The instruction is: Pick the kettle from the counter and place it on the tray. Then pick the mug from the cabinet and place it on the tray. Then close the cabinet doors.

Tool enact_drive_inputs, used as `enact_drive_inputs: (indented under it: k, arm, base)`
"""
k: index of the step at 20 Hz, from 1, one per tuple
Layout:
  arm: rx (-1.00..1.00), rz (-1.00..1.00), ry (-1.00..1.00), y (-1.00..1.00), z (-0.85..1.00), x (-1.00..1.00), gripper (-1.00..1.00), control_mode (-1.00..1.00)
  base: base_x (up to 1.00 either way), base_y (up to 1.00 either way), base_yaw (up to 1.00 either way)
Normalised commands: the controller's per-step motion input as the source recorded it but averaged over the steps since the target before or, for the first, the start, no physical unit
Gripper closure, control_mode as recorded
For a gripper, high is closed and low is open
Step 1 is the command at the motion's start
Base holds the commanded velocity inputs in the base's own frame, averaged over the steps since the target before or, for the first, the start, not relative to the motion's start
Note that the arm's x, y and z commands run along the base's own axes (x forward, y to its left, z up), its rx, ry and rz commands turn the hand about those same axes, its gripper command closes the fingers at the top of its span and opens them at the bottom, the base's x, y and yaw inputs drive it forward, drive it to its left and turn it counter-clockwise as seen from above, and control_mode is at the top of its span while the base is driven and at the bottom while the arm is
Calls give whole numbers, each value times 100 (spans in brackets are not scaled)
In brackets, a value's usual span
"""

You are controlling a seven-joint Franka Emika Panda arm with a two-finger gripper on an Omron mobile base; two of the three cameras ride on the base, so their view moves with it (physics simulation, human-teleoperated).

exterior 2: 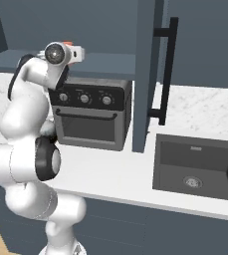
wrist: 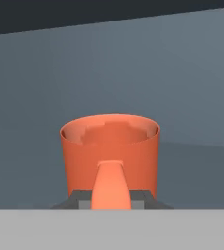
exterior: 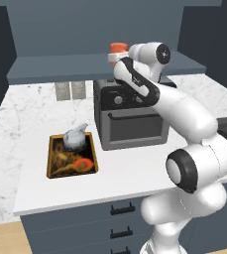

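End effector (wrist: 111,199) clenched on mug (wrist: 109,146) handle, mug upright at cabinet (exterior: 60,67) shelf level above oven (exterior: 130,119); kettle (exterior: 75,138) sits on tray (exterior: 53,168) on table (exterior: 135,168)

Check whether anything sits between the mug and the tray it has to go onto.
The black oven stands on the counter under the cabinet shelf, just right of the tray, so the mug in the gripper must swing left, clear of it. The tray already holds the kettle, leaving its front half bare.
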Motion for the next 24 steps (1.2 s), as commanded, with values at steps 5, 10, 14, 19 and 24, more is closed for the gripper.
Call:
enact_drive_inputs:
  k: [5, 10, 14, 19, 24]
  arm:
    - [0, 23, -2, 12, 0, -100, 100, -100]
    - [0, 28, 0, 19, 0, -98, 100, -100]
    - [0, 30, 0, 12, -14, -93, 100, -100]
    - [-3, 28, 0, 32, -40, -78, 100, -100]
    - [-12, 26, 1, 43, -55, -69, 100, -100]
  base:
    - [0, 0, 0]
    - [0, 0, 0]
    - [0, 0, 0]
    - [0, 0, 0]
    - [0, 0, 0]
